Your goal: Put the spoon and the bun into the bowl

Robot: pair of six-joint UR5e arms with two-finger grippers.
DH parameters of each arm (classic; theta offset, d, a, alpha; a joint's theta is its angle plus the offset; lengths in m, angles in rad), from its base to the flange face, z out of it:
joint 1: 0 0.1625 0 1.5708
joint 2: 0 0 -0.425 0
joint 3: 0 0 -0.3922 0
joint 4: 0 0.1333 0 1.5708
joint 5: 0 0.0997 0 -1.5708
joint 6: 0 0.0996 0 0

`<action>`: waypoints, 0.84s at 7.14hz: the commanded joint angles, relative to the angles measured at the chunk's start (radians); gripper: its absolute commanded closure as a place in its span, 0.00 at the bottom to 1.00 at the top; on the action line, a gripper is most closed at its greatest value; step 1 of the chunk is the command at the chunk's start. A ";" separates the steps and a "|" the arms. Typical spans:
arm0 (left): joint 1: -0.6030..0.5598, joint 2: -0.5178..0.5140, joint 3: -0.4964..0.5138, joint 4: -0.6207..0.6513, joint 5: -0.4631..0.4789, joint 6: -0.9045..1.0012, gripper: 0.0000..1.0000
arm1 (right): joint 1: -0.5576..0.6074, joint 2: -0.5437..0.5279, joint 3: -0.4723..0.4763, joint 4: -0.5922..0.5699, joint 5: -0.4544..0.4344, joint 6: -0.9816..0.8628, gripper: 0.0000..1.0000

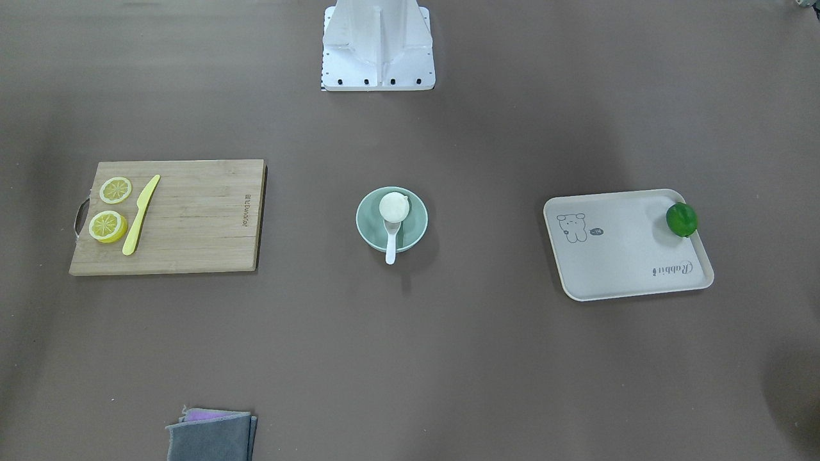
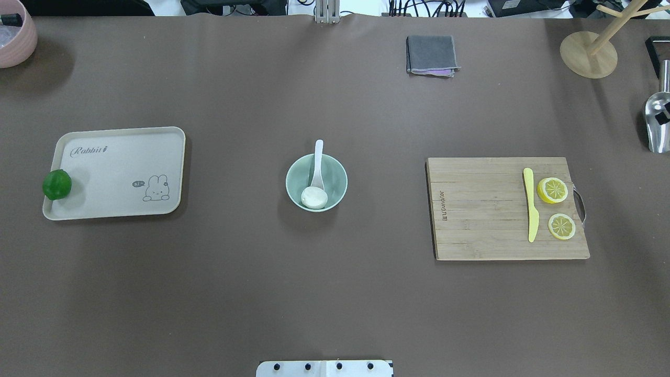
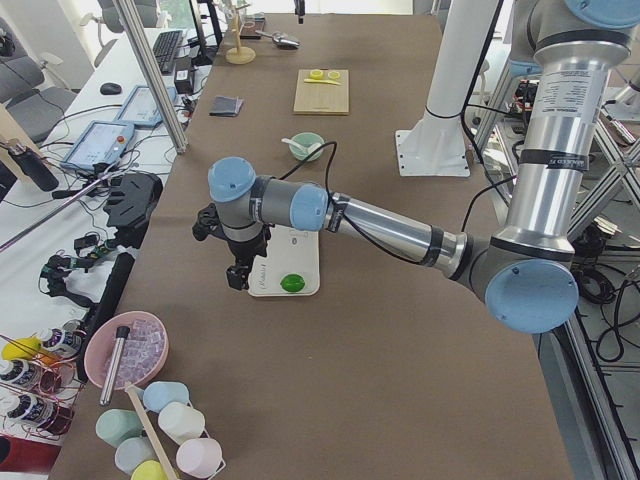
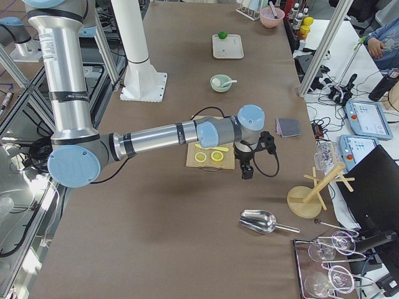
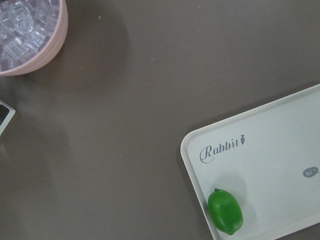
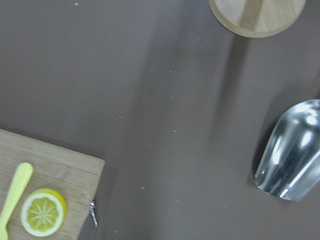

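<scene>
Counter's middle: the bowl [image 2: 336, 178] holds bun [image 2: 314, 198] and spoon [image 2: 317, 157], handle propped over your-side rim; task looks complete. The left gripper [image 3: 238, 275] and right gripper [image 4: 246, 169] hang clear toward opposite ends; both are apart.

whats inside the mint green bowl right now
The bowl holds the bun and the scoop of the spoon; the handle sticks out over the rim, away from the robot. The bun covers the bowl floor beneath it, and possibly the scoop's tip.

A cream rabbit-print rectangular tray [image 2: 125, 165] at three o'clock holds a round green lime [image 2: 56, 184]; a bamboo cutting board [image 2: 481, 209] lies at nine o'clock.
</scene>
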 commanded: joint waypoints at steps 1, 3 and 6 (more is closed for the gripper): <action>-0.025 0.066 -0.004 -0.014 0.005 0.061 0.02 | 0.094 -0.007 -0.093 -0.001 0.042 -0.146 0.00; -0.035 0.083 0.008 -0.014 0.006 0.040 0.02 | 0.096 -0.006 -0.096 -0.027 0.040 -0.146 0.00; -0.068 0.081 0.041 -0.013 0.005 -0.059 0.02 | 0.100 -0.009 -0.095 -0.027 0.040 -0.143 0.00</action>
